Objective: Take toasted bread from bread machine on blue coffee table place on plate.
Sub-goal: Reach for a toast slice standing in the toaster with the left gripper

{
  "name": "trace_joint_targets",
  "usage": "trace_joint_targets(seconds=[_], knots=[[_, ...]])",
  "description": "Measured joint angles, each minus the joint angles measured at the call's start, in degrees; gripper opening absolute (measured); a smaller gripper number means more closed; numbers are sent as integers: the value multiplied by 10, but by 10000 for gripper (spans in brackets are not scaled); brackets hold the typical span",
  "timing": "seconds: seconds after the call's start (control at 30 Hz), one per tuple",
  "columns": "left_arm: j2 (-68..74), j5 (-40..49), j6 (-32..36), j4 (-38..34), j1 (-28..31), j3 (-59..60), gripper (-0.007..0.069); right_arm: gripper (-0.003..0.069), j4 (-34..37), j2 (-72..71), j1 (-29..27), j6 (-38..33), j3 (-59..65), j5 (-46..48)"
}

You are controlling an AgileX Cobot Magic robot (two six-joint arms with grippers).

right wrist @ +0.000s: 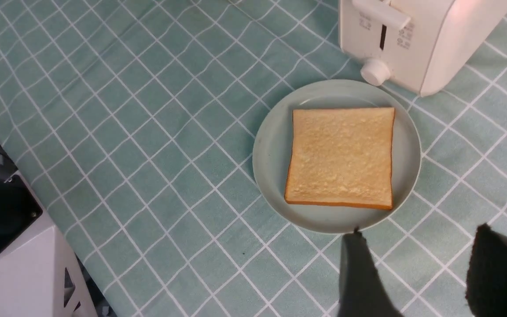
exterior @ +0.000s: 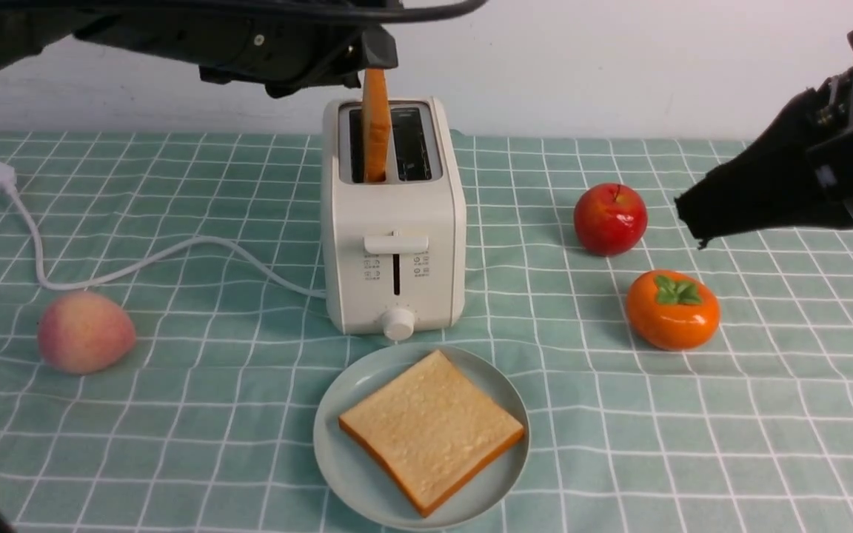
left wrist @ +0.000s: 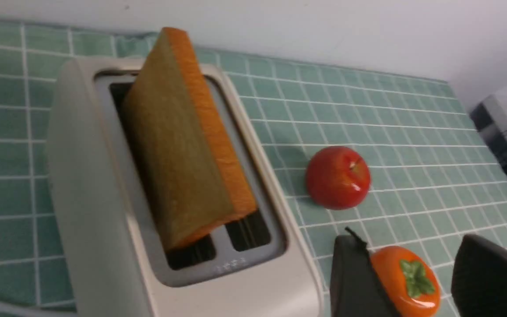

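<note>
The left tool (left wrist: 412,268) hangs over the bread machine (exterior: 395,222). Its two black fingers are spread apart with nothing between them, so it holds no bread. Close by it, a slice of toasted bread (exterior: 375,126) stands upright in the machine's left slot. Its upper part pokes clear of the top, and its orange-brown crust edge faces forward. The other slot looks empty.

Directly in front of the bread machine, near its round knob, sits the plate (exterior: 338,459), and a second slice (exterior: 432,429) lies flat on it. The right tool (right wrist: 420,233) hovers well off to the machine's right, above the counter (exterior: 175,414). It is likewise open and empty. Also to the machine's right lie a red apple (exterior: 610,219) and an orange persimmon (exterior: 672,309). To its left are a peach (exterior: 84,332) and the trailing white cord (exterior: 138,266).

The standing slice looks light and porous. It is probably a little spongy, yet stiff enough to stand on edge. The likeliest hold is a gentle pinch across its two flat faces, near the exposed top edge and midway along it. A straight upward lift should then keep the crust from catching on the slot.
</note>
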Motion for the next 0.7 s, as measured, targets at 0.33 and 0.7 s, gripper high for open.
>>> trace_joint_targets(seconds=[0.33, 0.7], knots=[[150, 79, -181, 152, 1, -175, 481, 340, -1, 0, 0, 2, 0, 0], [227, 20, -183, 160, 1, -188, 448, 340, -1, 0, 0, 2, 1, -1]])
